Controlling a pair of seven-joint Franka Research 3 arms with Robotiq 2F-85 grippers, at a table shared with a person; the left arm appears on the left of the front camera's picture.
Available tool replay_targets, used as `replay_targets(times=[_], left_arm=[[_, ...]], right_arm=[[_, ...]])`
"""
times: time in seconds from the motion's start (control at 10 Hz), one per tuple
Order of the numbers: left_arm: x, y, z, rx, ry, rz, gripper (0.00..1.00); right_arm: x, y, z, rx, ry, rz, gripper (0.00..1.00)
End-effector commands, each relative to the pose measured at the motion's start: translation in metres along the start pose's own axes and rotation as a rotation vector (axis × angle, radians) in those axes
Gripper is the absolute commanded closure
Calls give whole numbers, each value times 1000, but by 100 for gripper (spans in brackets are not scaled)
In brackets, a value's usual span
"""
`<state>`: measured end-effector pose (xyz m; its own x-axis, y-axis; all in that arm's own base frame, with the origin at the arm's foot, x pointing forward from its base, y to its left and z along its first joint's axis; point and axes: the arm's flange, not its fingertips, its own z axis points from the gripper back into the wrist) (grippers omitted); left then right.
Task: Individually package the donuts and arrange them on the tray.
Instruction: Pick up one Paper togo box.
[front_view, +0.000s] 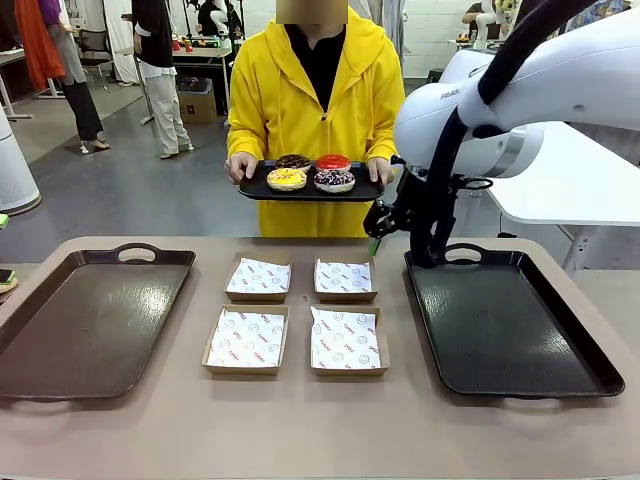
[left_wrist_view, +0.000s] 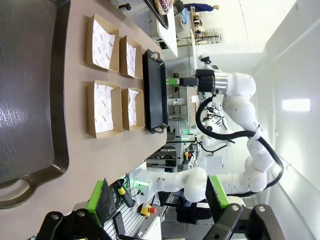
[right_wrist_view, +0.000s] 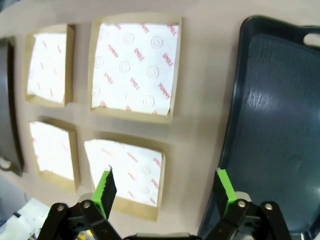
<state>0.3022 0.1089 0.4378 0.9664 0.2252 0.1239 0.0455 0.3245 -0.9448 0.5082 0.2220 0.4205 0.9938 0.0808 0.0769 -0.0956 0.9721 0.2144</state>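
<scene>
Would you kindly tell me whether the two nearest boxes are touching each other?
Apart. The front view shows a strip of bare table between the near-left box and the near-right box.

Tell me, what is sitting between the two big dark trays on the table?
Four shallow cardboard boxes lined with printed white paper sit two by two between the left tray and the right tray, all empty, as the front view shows.

Glossy glazed donuts (front_view: 310, 172); matt cardboard boxes (front_view: 248, 340); textured plastic trays (front_view: 90, 325).
</scene>
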Motion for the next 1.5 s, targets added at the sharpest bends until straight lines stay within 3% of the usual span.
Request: replay_targets(times=[0.0, 0.4, 0.6, 1.4], left_arm=[[0, -1, 1, -14, -5, -3, 0], [0, -1, 1, -14, -5, -3, 0], [0, -1, 1, -14, -5, -3, 0], [0, -1, 1, -14, -5, -3, 0]], right_arm=[[36, 17, -10, -48, 23, -53, 0], [77, 27, -46, -163, 72, -88, 0], [87, 28, -60, -164, 90, -71, 0], [83, 17, -103, -182, 99, 25, 0]])
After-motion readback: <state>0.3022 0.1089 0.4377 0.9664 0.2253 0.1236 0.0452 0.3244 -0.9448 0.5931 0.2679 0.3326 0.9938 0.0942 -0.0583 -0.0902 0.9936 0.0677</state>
